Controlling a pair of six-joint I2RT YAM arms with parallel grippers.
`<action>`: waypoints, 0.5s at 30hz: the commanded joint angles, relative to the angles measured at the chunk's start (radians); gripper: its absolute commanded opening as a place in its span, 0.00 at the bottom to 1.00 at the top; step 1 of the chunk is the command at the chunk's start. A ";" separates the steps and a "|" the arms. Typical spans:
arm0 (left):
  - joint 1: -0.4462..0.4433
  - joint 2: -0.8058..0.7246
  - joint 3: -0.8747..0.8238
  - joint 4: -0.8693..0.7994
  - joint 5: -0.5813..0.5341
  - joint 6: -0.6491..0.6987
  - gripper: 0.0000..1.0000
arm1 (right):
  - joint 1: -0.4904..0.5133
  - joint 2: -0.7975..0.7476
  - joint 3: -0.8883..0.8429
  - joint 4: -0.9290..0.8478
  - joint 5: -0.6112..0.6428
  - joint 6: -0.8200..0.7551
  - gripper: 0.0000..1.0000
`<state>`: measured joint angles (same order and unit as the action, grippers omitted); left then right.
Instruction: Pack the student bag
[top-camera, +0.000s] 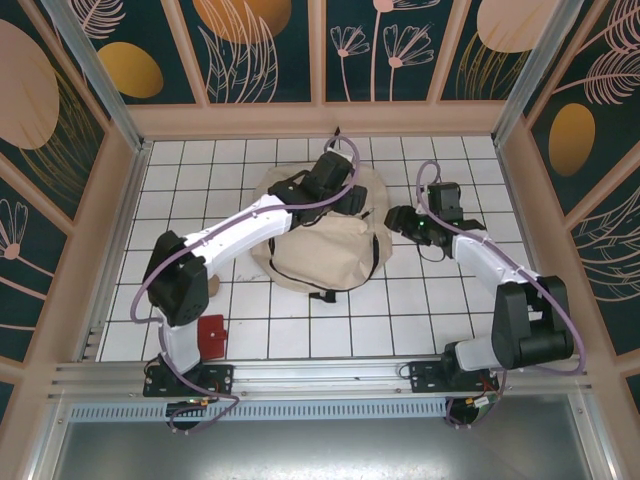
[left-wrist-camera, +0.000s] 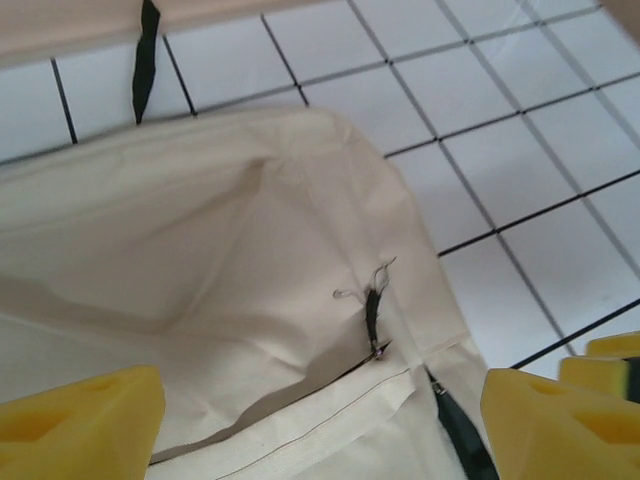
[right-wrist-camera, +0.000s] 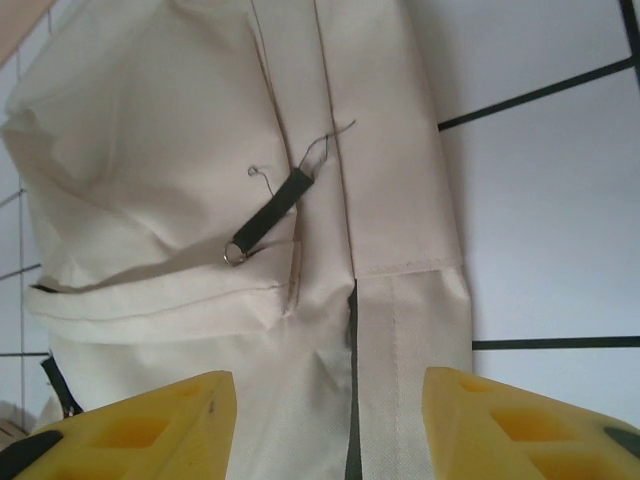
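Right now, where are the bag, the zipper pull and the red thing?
bag (top-camera: 320, 255): top view, middle of its cream front.
zipper pull (right-wrist-camera: 270, 220): right wrist view, middle of the black tab.
red thing (top-camera: 211, 335): top view, its flat middle.

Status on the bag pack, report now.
Left gripper open over student bag. Right gripper open at its side, zipper pull ahead. Nothing held. Small red item lies near left base.
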<state>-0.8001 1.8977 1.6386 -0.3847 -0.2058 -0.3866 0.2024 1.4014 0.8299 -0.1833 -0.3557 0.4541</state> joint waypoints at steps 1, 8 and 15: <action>0.043 -0.011 -0.043 0.006 -0.006 -0.064 0.82 | 0.061 0.017 0.054 -0.044 0.020 -0.038 0.52; 0.226 -0.178 -0.323 0.076 0.064 -0.195 0.84 | 0.237 0.135 0.136 -0.075 0.139 0.059 0.52; 0.354 -0.320 -0.503 0.100 0.092 -0.227 0.86 | 0.258 0.136 0.086 -0.216 0.395 0.224 0.54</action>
<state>-0.4610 1.6215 1.1713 -0.3305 -0.1513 -0.5720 0.4610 1.5513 0.9455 -0.3065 -0.0921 0.5892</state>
